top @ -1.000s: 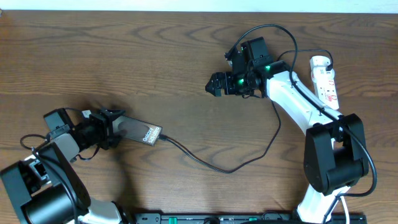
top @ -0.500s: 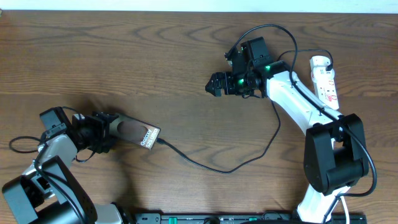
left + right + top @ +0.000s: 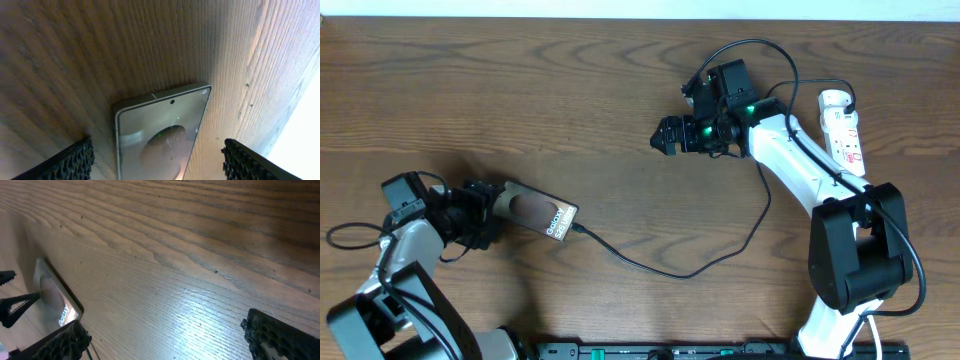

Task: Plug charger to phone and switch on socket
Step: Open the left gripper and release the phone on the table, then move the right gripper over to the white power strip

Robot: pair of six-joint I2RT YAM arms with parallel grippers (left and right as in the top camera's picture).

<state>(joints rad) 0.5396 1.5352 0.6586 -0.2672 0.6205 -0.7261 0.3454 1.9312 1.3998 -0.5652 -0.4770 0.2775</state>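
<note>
The phone (image 3: pixel 535 213) lies flat on the wooden table at the left, its lettering end pointing right. It also shows in the left wrist view (image 3: pixel 160 130) and small in the right wrist view (image 3: pixel 55 300). The charger cable (image 3: pixel 690 272) runs from the phone's right end, where its tip meets the phone, across the table toward the right arm. My left gripper (image 3: pixel 493 212) (image 3: pixel 160 165) is open, its fingers (image 3: pixel 70 162) on either side of the phone's left end and clear of it. My right gripper (image 3: pixel 660 135) (image 3: pixel 167 342) is open and empty above bare table. The white socket (image 3: pixel 844 130) lies at the far right.
The right arm's white links (image 3: pixel 800 165) lie between the socket and the middle of the table. The arm bases stand at the front edge. The robot's thicker black cables (image 3: pixel 750 45) loop above the right wrist.
My left gripper has drawn back to the left, and the phone has shifted slightly left with the cable tip. The right arm has not moved.
</note>
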